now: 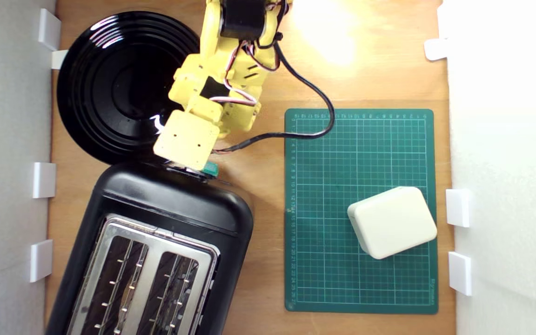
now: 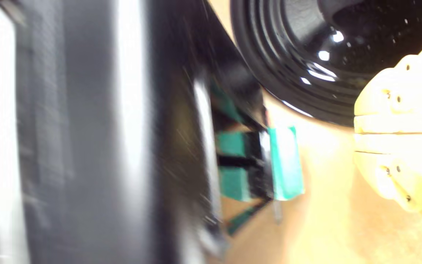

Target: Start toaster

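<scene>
Wrist view: gripper (image 2: 357,130) (jaws together) near toaster (image 2: 86,146) lever (image 2: 286,163)

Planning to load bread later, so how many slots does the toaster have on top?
2. Both sit side by side in the silver frame on the toaster: one toward the exterior view's left, the other toward its right. Their far ends run past the picture's bottom edge.

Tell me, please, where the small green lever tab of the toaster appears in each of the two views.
Exterior view: the green lever tab peeks out at the toaster's end nearest the arm, just under the yellow gripper housing.
Wrist view: the tab sits near the picture's middle, sticking out from the blurred toaster wall.
Shared landmark: the black ridged plate.
</scene>
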`<control>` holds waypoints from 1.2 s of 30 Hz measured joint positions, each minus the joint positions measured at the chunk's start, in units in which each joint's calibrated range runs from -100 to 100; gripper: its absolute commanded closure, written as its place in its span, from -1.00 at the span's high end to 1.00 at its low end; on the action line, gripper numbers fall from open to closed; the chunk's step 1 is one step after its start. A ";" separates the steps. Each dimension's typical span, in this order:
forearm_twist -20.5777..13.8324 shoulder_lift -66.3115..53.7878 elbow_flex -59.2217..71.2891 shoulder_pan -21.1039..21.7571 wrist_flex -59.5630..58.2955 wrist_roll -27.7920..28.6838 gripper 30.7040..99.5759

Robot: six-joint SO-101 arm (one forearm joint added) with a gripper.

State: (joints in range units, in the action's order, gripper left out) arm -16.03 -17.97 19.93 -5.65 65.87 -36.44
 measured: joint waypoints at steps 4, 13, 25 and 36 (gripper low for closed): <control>2.21 -7.00 -4.63 0.81 7.83 -2.26 -0.98; 3.47 -29.51 1.30 1.17 11.15 -3.45 -0.98; 7.61 -59.94 35.40 2.89 3.15 2.10 -0.98; 7.70 -78.12 65.15 5.78 -4.77 4.90 -0.98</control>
State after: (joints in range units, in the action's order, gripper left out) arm -8.33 -96.08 85.08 0.14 61.11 -31.54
